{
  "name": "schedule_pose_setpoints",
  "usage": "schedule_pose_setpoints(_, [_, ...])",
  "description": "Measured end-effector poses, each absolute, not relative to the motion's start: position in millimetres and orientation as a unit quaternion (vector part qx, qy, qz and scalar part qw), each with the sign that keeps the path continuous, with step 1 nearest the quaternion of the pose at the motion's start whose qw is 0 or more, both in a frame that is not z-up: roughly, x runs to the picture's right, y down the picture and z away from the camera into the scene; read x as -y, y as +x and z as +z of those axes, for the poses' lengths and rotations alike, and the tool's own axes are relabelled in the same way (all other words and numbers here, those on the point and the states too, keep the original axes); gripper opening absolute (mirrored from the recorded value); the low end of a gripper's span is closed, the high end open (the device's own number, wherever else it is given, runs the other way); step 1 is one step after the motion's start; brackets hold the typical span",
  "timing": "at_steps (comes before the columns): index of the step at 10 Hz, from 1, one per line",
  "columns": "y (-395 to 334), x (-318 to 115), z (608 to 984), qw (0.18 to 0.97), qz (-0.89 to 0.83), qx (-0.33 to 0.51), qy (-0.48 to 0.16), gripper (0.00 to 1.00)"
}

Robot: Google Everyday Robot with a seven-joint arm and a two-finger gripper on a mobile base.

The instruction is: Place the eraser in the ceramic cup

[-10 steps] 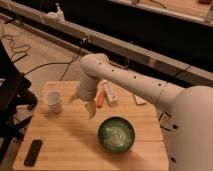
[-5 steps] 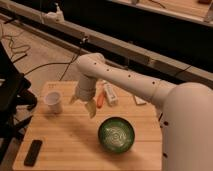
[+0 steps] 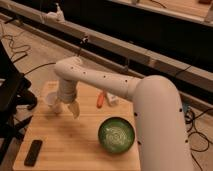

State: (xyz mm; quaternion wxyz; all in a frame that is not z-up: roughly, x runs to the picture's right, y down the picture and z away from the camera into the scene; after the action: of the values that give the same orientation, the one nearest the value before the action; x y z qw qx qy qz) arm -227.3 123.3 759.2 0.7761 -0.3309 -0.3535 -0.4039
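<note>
The hand (image 3: 69, 109) hangs well above the far left part of the bench (image 3: 75, 145), just beside the ceramic cup (image 3: 51, 100), which it partly hides from where I stand. The hand is wide open. It does not have the eraser, because the eraser (image 3: 33, 152) lies flat on the bench by the near left corner, well apart from the hand.

What the next move hangs on, as I judge it, is this offset. The eraser sits toward the near edge and a little further left than the hand, with bare wood between them. Its long axis runs roughly from the near edge toward the far one, with the far end leaning slightly right. So the hand would need to travel back toward the near corner and close across the narrow width.

The green bowl (image 3: 116, 134) stands off to the right, out of that path.
</note>
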Motion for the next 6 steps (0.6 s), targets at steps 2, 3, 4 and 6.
schedule_pose_setpoints(2, [-270.6, -136.9, 758.0, 0.761, -0.409, 0.396, -0.311, 0.80])
schedule_pose_setpoints(3, [-287.6, -144.5, 755.4, 0.752, -0.413, 0.413, -0.305, 0.80])
schedule_pose_setpoints(4, [-309.5, -156.7, 750.8, 0.738, -0.417, 0.439, -0.297, 0.80])
schedule_pose_setpoints(6, [-336.9, -184.2, 741.4, 0.710, -0.426, 0.473, -0.301, 0.80])
